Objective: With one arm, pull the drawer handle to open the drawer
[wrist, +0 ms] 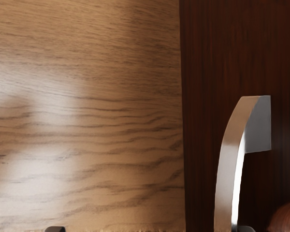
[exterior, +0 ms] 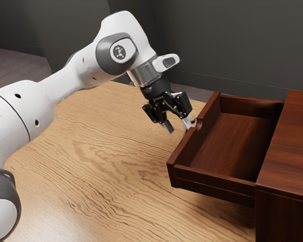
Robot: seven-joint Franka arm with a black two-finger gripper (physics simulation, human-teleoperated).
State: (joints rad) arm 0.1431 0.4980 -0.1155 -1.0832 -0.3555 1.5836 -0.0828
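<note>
The drawer [exterior: 232, 146] is standing well out of its cabinet [exterior: 293, 151] at the exterior view's right, with its bare interior showing. I am judging the pull largely done, with only a little more travel, if any, and letting go left to do. My end effector [exterior: 180, 127] is sitting at the drawer's front with its fingers spread apart, clamping nothing. The handle [wrist: 230, 164] is lying close beside one finger. It is a slim, curved strip of brushed metal. Drawer and cabinet are showing glossy dark reddish wood, the worktop [exterior: 101, 166] pale, wavy-grained timber.

A light wooden table [exterior: 91, 166] with wavy grain stands before a dark grey wall [exterior: 232, 35].
</note>
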